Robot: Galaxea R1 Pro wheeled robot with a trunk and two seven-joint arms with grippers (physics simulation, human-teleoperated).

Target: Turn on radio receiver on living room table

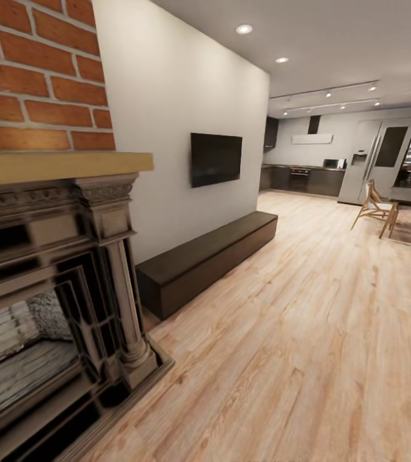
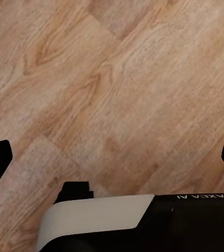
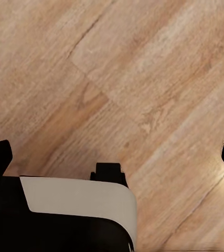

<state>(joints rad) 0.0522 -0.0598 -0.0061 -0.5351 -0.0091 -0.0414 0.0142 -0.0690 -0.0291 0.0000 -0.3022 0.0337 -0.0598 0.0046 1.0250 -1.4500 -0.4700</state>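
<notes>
Two grippers, the left gripper (image 2: 112, 155) and the right gripper (image 3: 112, 152), hang with fingers spread wide and empty over the light plank floor (image 1: 308, 333). Farther out, the head view shows a brick fireplace (image 1: 45, 276), a dark long bench (image 1: 209, 256) under a wall television (image 1: 216, 159), and a kitchen (image 1: 308, 176) behind. I judge the robot is in the search step: radio receiver and table are not in sight, so the base must turn to find them.

Left hand (image 2: 112, 155) and right hand (image 3: 112, 155), fingers spread wide, both empty.
</notes>
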